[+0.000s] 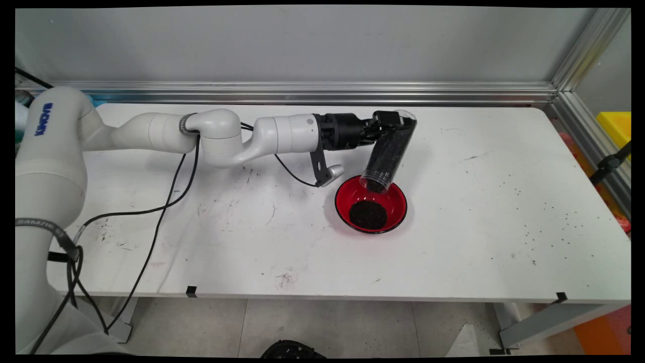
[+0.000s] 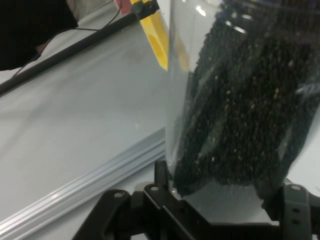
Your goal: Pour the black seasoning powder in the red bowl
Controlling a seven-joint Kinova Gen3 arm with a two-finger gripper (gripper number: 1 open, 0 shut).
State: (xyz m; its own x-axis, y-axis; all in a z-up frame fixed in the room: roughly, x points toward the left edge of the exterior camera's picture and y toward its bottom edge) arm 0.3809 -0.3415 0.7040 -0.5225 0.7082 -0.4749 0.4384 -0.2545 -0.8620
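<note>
the red bowl (image 1: 371,204) sits nearest to us on the white table (image 1: 453,227), just below the gripper (image 1: 390,121). a round heap of small black grains (image 1: 368,214) lies in the bottom of it. it looks like the bowl is there to catch what falls.

right above the bowl hangs a clear tube (image 1: 390,151), full of the same black grains. it is tipped with its open mouth down, over the bowl's far side, and its closed end up by the gripper. that tilt seems to let the grains slide out and drop in. i cannot tell if any are falling right now.

the gripper is clamped on the tube's upper end, one finger on each side. in the hand view the tube (image 2: 240,100) fills the space between the black fingers (image 2: 295,200), so it is squeezed tight and should not slip. the arm reaches in flat from the gripper's back side, which keeps the tube high over the bowl.

some loose black specks (image 1: 549,222) lie on the table well off past the bowl. behind the gripper runs a metal rail (image 1: 302,93) and then the grey wall (image 1: 302,45).
</note>
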